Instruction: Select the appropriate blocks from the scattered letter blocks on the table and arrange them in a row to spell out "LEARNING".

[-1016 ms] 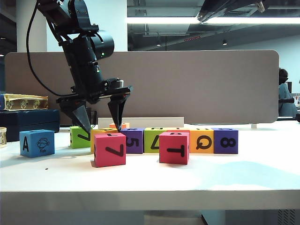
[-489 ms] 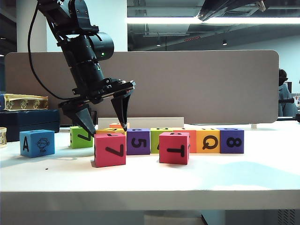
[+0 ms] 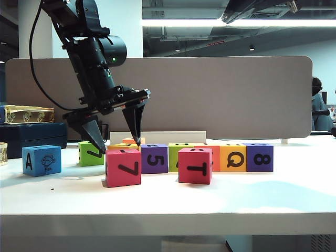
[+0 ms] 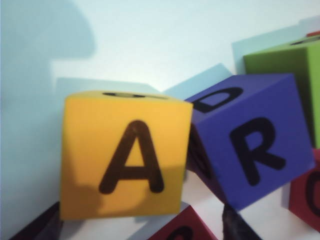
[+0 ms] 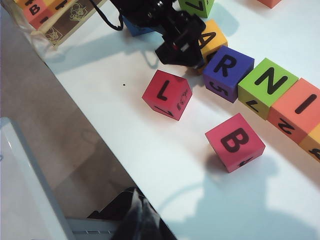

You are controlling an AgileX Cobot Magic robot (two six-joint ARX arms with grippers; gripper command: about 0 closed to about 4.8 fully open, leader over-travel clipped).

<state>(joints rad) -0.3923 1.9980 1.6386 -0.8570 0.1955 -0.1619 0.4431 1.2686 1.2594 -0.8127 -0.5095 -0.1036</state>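
Matte cube blocks [image 3: 202, 157] form a row running left to right across the white bench [image 3: 210, 202], centre frame. The left tool [image 3: 116, 137] hangs open above the yellow A block [image 4: 125, 157]; the right tool is high above the bench.

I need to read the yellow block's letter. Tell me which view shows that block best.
The left wrist view: the yellow block is large in it, its A facing the camera. The right wrist view shows it partly behind the left gripper; the exterior view shows only a sliver.
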